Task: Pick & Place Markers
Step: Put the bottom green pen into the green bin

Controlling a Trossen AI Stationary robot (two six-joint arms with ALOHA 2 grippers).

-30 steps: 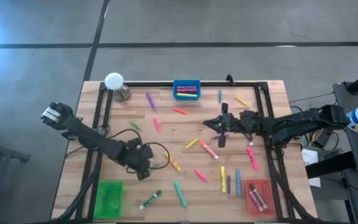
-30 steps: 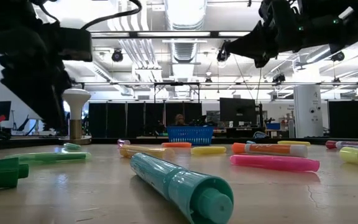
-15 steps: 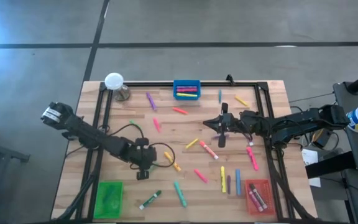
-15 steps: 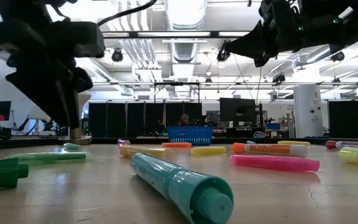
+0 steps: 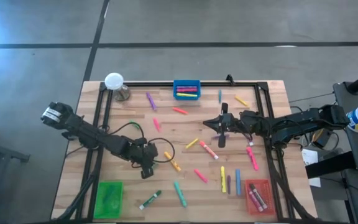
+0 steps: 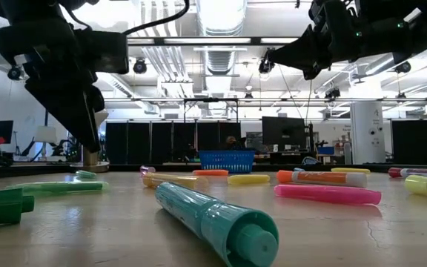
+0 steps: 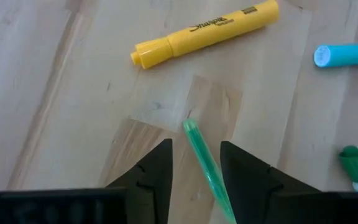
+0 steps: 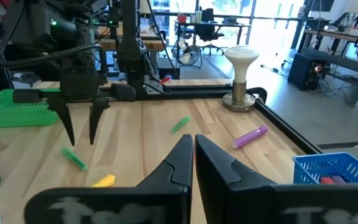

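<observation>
Hovering above the pale wooden plank worktop (image 5: pixel 166 127), the left gripper (image 7: pixel 194 163) has its jaws spread narrowly, straddling a thin translucent green plastic marker (image 7: pixel 207 168) that lies flat between the dark fingers (image 7: pixel 149 177), not yet pinched. In the high view this gripper (image 5: pixel 146 167) sits right of and above the green mesh plastic tray (image 5: pixel 109 198), with the green marker just under it. Step in hand looks like the approach for a pick; next move likely calls for dropping lower and closing across the slim barrel, which is smooth and round and may roll or slip. Just beyond it lies a glossy yellow cylindrical highlighter (image 7: pixel 205 32). Further right of the green tray, other markers scatter flat over the worktop: pink, yellow, teal, purple sticks, all smooth plastic. The blue mesh tray (image 5: pixel 186 89) at the far edge holds several. The right gripper (image 5: pixel 222 134) waits, well right of the green tray, jaws pressed together and empty. The red mesh tray (image 5: pixel 257 196) sits at the near right.
</observation>
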